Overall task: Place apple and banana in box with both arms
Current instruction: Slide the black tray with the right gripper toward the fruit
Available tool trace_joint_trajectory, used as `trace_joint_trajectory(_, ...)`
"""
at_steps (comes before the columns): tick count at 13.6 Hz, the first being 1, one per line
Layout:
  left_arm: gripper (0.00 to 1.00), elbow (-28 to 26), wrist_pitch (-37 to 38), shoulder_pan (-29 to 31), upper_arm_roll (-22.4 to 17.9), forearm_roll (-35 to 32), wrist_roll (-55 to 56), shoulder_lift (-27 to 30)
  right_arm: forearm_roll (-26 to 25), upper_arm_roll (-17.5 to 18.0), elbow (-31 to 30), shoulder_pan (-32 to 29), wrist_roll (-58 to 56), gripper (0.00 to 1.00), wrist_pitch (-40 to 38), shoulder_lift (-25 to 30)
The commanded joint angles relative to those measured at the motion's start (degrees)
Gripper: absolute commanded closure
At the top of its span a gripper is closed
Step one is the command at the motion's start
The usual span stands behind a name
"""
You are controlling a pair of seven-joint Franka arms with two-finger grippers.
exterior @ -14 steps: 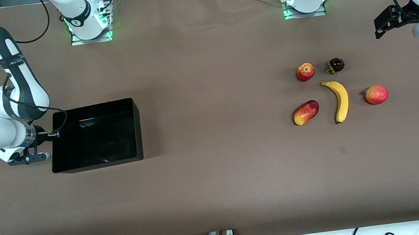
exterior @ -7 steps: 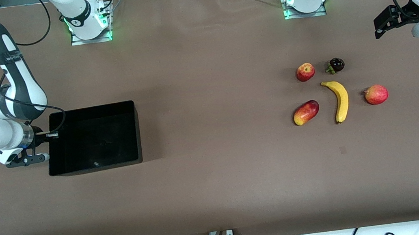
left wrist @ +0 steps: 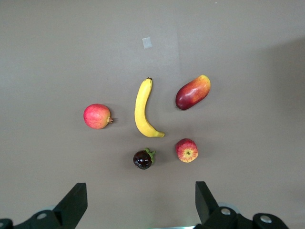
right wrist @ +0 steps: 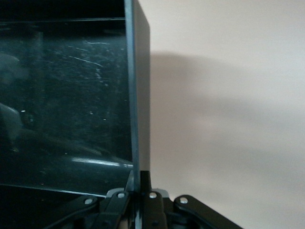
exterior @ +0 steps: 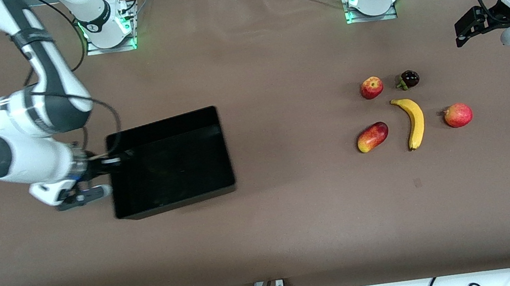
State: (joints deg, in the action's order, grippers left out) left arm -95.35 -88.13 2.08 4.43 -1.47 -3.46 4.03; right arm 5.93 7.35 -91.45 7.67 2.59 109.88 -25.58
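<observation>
The right gripper (exterior: 110, 162), jaws pinching its end wall, is carrying the glossy black rectangular plastic box (exterior: 170, 162) toward the fruits, farther than before. The left gripper (left wrist: 138, 202) is waiting, jaws spread, over the curved yellow banana (exterior: 413, 120) and small red apple (exterior: 371, 87).

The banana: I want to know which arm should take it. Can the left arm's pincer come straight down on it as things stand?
Probably yes. The left pincer is open and high above the fruit cluster, and the banana lies flat, apart from the apple and the other fruits. Nothing covers it. The right pincer is shut on the box.
</observation>
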Motion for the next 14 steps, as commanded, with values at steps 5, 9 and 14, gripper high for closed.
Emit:
trace_joint_trajectory(5,0.00,1.92,1.29,-0.32,0.05,-1.16,0.30,-0.86,3.39,-0.32,7.68,20.44,24.19,1.00,5.95,-9.21)
trace_joint_trajectory(9,0.00,1.92,1.29,-0.32,0.05,-1.16,0.30,-0.78,3.47,-0.32,7.95,25.98,33.16,1.00,12.36,-12.82)
trace_joint_trajectory(14,0.00,1.92,1.29,-0.14,-0.04,-1.16,0.39,-0.86,3.39,-0.32,7.95,29.33,35.38,1.00,16.07,-15.38)
